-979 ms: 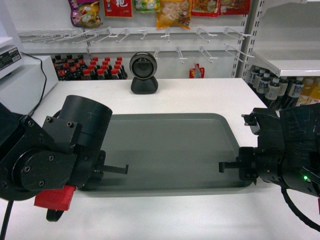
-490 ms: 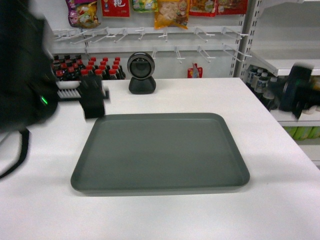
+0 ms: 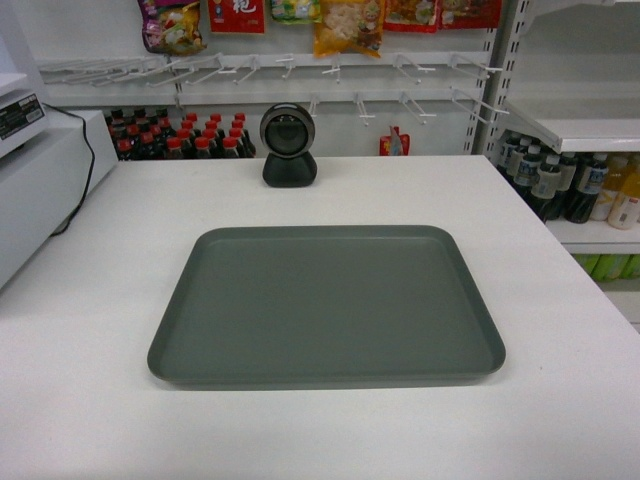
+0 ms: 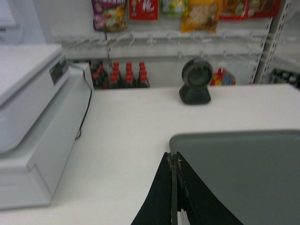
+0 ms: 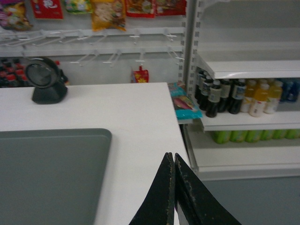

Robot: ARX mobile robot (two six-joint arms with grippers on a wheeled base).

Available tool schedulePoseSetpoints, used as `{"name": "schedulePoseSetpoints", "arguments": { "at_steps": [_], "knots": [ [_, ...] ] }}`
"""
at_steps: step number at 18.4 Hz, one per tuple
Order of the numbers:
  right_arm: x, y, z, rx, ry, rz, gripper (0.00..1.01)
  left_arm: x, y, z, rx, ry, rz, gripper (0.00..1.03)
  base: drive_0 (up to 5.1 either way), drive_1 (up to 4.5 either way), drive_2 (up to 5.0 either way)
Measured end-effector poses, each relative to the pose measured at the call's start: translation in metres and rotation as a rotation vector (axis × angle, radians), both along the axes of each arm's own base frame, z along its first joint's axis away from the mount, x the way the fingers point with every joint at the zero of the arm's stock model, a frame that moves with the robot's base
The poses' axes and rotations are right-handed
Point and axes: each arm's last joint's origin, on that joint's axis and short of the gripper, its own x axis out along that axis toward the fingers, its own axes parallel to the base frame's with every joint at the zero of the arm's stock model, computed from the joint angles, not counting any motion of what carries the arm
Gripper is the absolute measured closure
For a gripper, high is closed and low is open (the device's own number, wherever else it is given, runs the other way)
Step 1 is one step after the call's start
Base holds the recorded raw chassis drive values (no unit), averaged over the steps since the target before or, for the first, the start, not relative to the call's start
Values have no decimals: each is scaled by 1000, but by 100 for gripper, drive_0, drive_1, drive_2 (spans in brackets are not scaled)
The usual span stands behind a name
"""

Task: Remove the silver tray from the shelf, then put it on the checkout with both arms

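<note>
The silver tray lies flat on the white checkout, nothing touching it. Neither arm shows in the head view. In the left wrist view my left gripper is shut, fingertips pressed together with nothing between them, apart from the silver tray, above the checkout. In the right wrist view my right gripper is shut and empty, above the checkout near its right edge, apart from the silver tray. The shelf stands at the right.
A black round scanner stands behind the tray. The white cash register with its black cable is on the left. Dark bottles line the back, drink bottles fill the right shelves, and snack bags hang above.
Both arms, which were at the tray's left and right ends, have drawn back out of the head view. The tray has stayed flat on the counter.
</note>
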Motion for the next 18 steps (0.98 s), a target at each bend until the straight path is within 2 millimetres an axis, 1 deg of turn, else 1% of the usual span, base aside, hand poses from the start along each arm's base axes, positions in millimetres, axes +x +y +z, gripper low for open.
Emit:
{"name": "schedulePoseSetpoints", "arguments": {
  "at_steps": [1, 2, 3, 5, 8, 11, 18],
  "knots": [
    [-8, -2, 9, -1, -11, -13, 98, -9, 4, -1, 0, 5, 6, 102, 0, 0, 0],
    [-15, -2, 17, -2, -48, -5, 98, -14, 6, 6, -5, -34, 1, 102, 0, 0, 0],
    [-23, -1, 19, -2, -55, 2, 98, -20, 8, 10, -7, -54, -6, 102, 0, 0, 0],
    [-37, -1, 12, -2, -15, 1, 98, -33, 13, 4, -4, -18, -1, 102, 0, 0, 0],
    [-52, -1, 16, -2, -40, 1, 98, -47, 25, 7, -6, -36, 12, 102, 0, 0, 0],
    [-64, -1, 15, -2, -33, 1, 98, -58, 24, 6, -6, -30, -2, 102, 0, 0, 0],
    [-81, -1, 20, -2, -50, 1, 98, -74, 24, 11, -6, -46, -2, 102, 0, 0, 0]
  ]
}}
